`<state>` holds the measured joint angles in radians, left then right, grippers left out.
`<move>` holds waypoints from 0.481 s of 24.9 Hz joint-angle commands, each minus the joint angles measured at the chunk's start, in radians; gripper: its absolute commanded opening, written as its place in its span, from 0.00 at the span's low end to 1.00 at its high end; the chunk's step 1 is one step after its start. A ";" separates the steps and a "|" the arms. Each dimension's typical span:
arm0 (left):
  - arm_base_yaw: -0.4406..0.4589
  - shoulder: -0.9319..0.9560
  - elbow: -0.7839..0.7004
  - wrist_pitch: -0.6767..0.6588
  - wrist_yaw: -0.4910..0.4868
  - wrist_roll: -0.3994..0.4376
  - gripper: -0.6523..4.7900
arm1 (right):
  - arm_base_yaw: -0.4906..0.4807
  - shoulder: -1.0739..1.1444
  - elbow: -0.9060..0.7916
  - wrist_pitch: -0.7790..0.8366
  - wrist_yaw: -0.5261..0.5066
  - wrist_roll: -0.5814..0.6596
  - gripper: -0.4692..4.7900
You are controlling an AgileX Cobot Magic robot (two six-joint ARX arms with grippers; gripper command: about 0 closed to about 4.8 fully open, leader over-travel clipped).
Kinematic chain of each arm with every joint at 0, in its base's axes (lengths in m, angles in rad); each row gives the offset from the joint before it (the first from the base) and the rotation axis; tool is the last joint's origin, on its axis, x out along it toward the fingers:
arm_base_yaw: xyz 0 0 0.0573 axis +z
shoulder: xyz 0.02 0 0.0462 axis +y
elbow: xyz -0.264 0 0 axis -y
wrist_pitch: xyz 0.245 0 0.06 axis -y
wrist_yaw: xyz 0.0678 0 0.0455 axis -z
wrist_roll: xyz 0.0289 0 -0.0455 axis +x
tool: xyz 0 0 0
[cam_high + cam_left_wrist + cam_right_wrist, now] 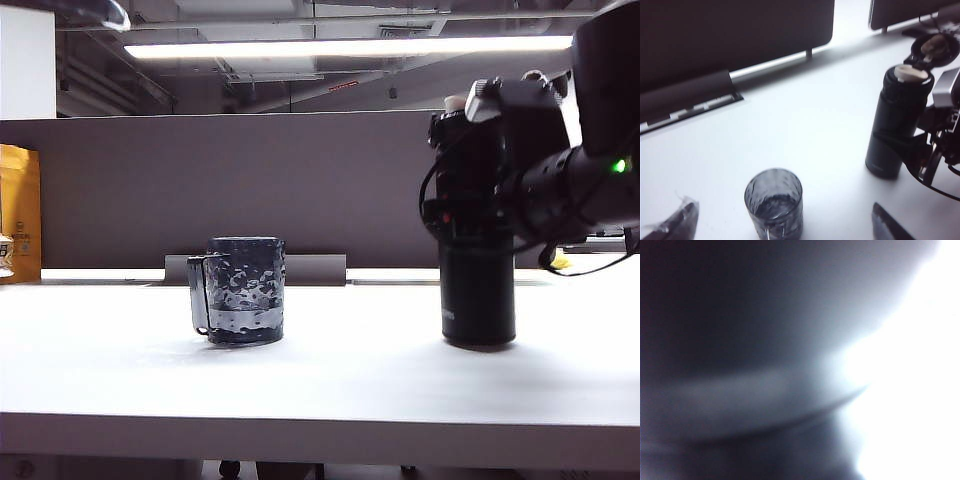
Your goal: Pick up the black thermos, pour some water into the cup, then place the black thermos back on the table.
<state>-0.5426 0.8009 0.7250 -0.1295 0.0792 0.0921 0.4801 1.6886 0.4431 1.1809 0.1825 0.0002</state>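
Tabletop (pixel 330 385), white w/ thick front edge, fills the foreground of the exterior view. Cup (pixel 240 290), dark dimpled glass, stands upright left of centre, flat handle facing left; some liquid shows in its lower part. In the left wrist view the cup (pixel 774 202) sits just ahead of the left gripper (pixel 785 231), whose two dark fingertips (pixel 675 224) appear at either lower corner, spread wide w/ nothing between them; left gripper hovers above the table, apart from cup.

Black thermos (pixel 478 290) stands upright on the table, right of centre, well apart from cup. Flip lid is open, pale spout (pixel 912 73) exposed. Right gripper (pixel 470 195) is at the thermos's upper half, jaws pinching the body from the side; base rests on the tabletop. Right wrist view: blurred dark surface only, too close to read.

Grey partition panel (pixel 200 180) runs behind the table; ceiling light strip (pixel 345 47) above.
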 commanded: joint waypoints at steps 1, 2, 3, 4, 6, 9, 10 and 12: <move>0.001 0.014 0.001 0.012 0.032 -0.003 1.00 | 0.001 0.082 0.010 0.196 0.000 0.059 0.34; 0.001 0.020 0.001 0.010 0.034 -0.003 1.00 | 0.001 0.108 0.008 0.198 -0.001 0.078 0.34; 0.001 0.024 0.001 0.011 0.034 -0.003 1.00 | 0.002 0.122 0.008 0.195 -0.003 0.079 0.34; 0.001 0.024 0.001 0.011 0.034 -0.003 1.00 | 0.002 0.127 0.007 0.185 -0.004 0.079 0.34; 0.001 0.024 0.001 0.011 0.034 -0.003 1.00 | 0.002 0.127 0.006 0.182 -0.003 0.079 0.36; 0.001 0.024 0.001 0.011 0.034 -0.003 1.00 | 0.002 0.126 0.005 0.182 -0.004 0.079 1.00; 0.001 0.024 0.001 0.011 0.034 -0.003 1.00 | 0.002 0.126 0.004 0.182 -0.004 0.079 1.00; 0.001 0.024 0.001 0.011 0.034 -0.003 1.00 | 0.002 0.109 -0.012 0.185 -0.005 0.079 1.00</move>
<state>-0.5426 0.8257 0.7242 -0.1314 0.1055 0.0921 0.4805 1.8122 0.4366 1.3510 0.1799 0.0772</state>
